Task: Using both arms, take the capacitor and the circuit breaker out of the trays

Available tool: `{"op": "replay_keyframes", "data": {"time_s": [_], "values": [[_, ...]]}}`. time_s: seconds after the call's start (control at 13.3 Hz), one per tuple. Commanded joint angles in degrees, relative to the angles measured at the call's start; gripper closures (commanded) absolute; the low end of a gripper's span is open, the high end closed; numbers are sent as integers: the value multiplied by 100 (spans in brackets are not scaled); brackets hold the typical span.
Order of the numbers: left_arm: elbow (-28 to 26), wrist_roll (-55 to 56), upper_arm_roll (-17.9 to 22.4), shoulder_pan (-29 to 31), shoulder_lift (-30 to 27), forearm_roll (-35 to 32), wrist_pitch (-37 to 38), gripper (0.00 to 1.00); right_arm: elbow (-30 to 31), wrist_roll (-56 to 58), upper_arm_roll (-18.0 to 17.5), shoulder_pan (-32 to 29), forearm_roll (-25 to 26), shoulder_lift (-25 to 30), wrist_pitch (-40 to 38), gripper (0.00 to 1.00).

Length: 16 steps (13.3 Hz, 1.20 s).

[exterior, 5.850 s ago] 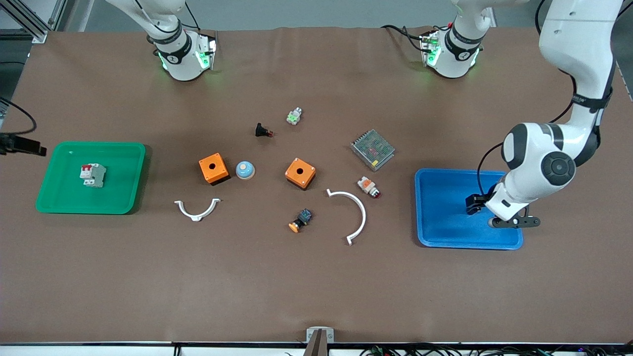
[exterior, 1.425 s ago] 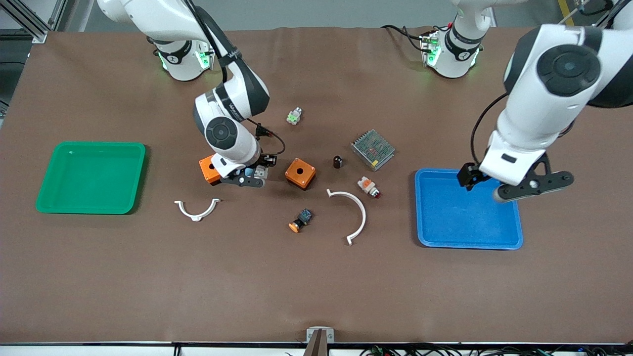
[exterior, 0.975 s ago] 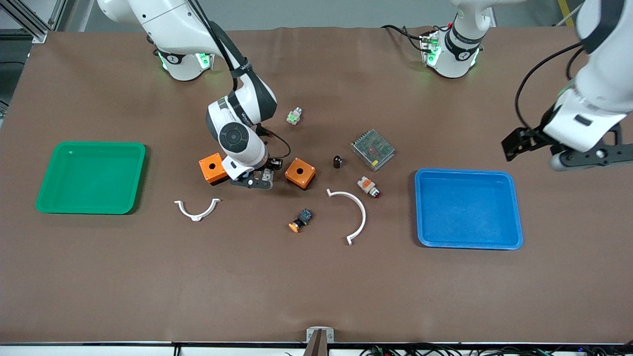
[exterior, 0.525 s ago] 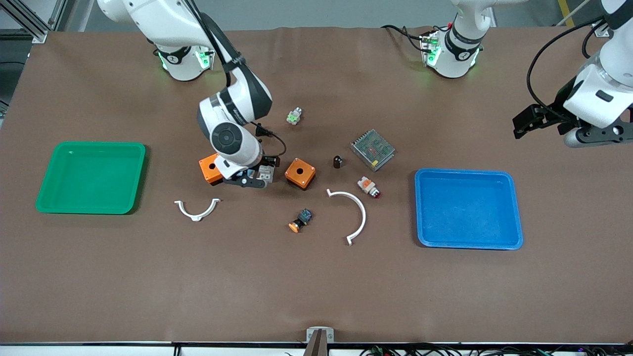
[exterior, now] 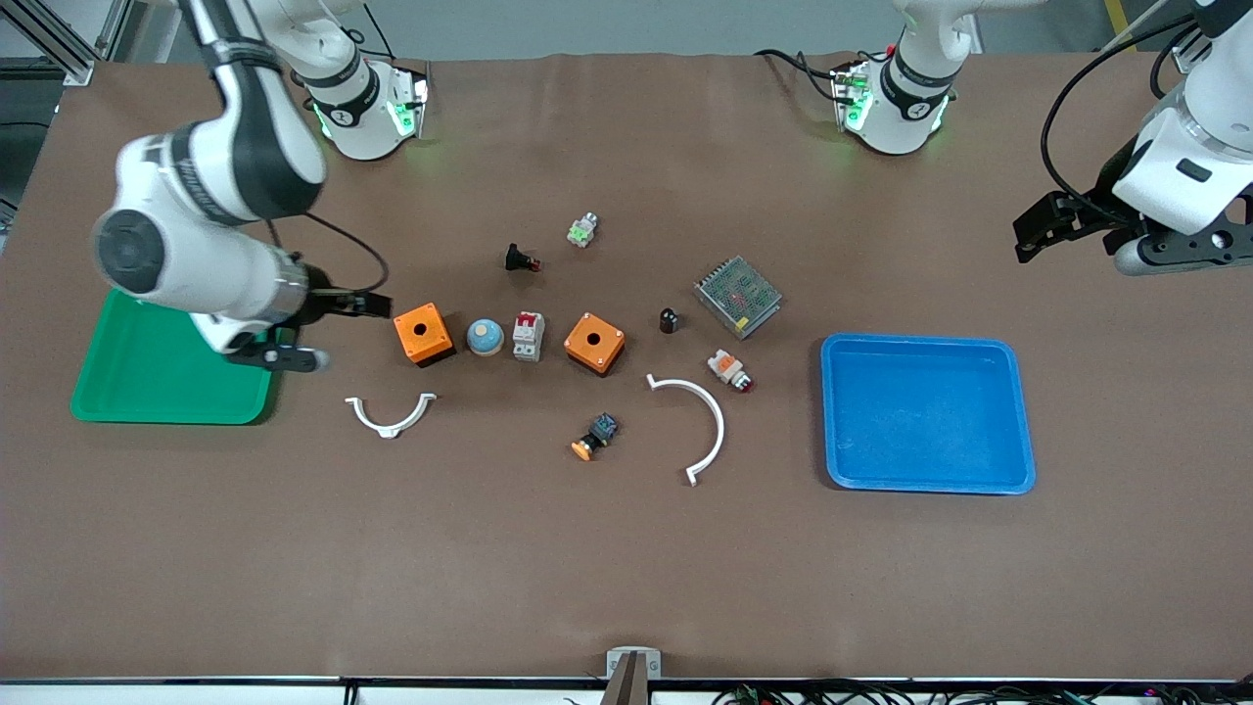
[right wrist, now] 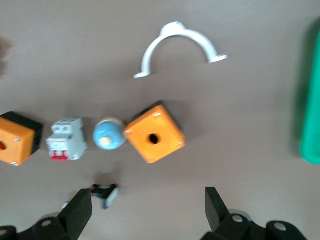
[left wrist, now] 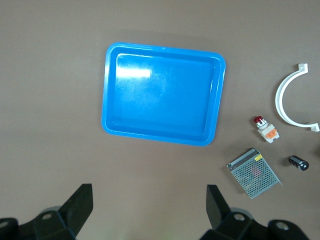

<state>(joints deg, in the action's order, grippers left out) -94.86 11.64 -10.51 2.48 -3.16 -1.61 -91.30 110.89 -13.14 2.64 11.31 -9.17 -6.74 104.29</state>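
So the breaker [exterior: 528, 336], that small white-grey block with red switch levers, sits flat on the brown table mat [exterior: 626, 568] between the pale blue dome button [exterior: 485, 336] and an orange box with a hole [exterior: 594, 343]; its long axis runs nearer-to-farther, red end pointing away from the front camera; another orange box [exterior: 423, 333] is on the dome's other flank. The capacitor [exterior: 669, 320], a tiny black stubby cylinder, sits between that first orange box and the grey mesh-topped power supply [exterior: 738, 296], touching neither; can't tell which way it points. Nearer the camera are two white curved clips [exterior: 700, 421] [exterior: 390, 415]. The right gripper [exterior: 284, 358] hangs over the green tray's [exterior: 147, 392] edge, fingers spread wide, empty; the left gripper [exterior: 1175, 257] hovers above bare mat, farther than the blue tray [exterior: 925, 411], also wide open and empty.
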Motion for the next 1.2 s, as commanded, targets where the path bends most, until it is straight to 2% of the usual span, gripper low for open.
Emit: {"op": "replay_keyframes", "data": {"time_s": [0.0,0.15,0.45,0.6,0.97,1.12], "values": [[-120,-101,14,-37,-185,82,33,0,144,329,-106,-392,511,462,-31,0],[-120,-118,-3,-37,-229,82,68,0,-65,487,-115,-612,766,656,-328,0],[-111,-443,-12,24,-308,91,112,0,-1041,872,-115,-972,917,665,-1269,0],[-94,-435,-12,15,-299,91,112,0,-1349,1243,-115,-1192,908,657,-1411,0],[81,-400,-21,-2,-264,99,112,0,-2262,1253,-115,-1438,821,578,-1710,0],[126,-444,-21,-2,-186,99,112,0,-2422,1235,-123,-1465,829,569,-1710,0]]}}
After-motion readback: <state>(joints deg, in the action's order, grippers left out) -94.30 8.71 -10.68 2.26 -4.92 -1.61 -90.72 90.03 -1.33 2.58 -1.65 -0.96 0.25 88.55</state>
